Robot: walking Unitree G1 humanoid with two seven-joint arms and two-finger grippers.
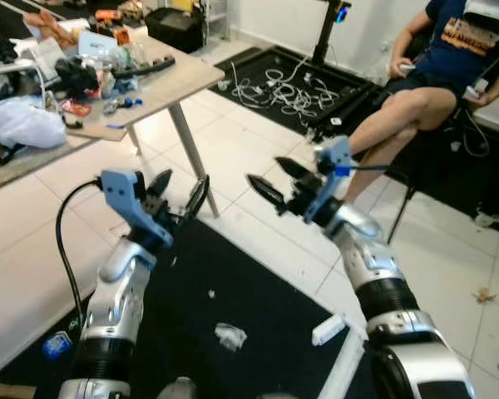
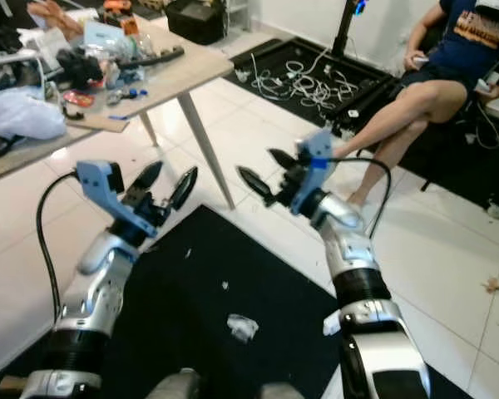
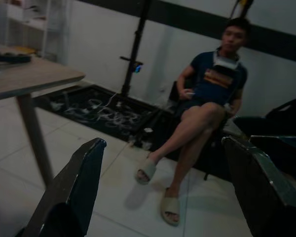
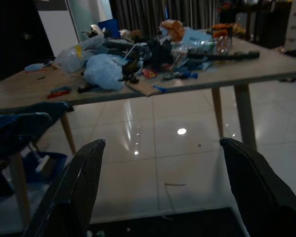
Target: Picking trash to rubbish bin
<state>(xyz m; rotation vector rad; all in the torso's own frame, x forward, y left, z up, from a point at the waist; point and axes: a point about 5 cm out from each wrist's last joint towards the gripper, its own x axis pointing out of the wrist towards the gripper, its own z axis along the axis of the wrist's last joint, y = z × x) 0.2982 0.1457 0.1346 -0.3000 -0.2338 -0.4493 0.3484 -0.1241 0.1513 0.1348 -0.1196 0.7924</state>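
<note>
Two bits of trash sit low in front of you on the black mat (image 1: pixel 233 283): a crumpled white paper wad (image 1: pixel 230 336) near the middle, and a small white tube-shaped scrap (image 1: pixel 328 329) at the mat's right edge, just beside the right arm. There's also a tiny white speck (image 1: pixel 211 293) a bit past the wad. Both grippers are up in the air w/ nothing in them. The left gripper (image 1: pixel 181 193) has its two black fingers spread partway, and the right gripper (image 1: pixel 276 181) is spread about the same; both hang well above the mat, pointing away from the trash. My guess: the paper wad is very light and soft, so it'll squash when you pinch it and won't break. Grab it across its fat middle, fingers coming straight down on each side, bc a pinch at a loose corner may tear or slip. The tube scrap looks stiffer and may roll, so take it across its short side, near the middle. Can't tell what it's made of. Past the mat there's a wooden table (image 1: pixel 170 79) piled w/ clutter, a tangle of white cables (image 1: pixel 283 91), and a person (image 1: pixel 432 91) sitting on the right, so keep your reach low and close. I can't see a rubbish bin yet.
</note>
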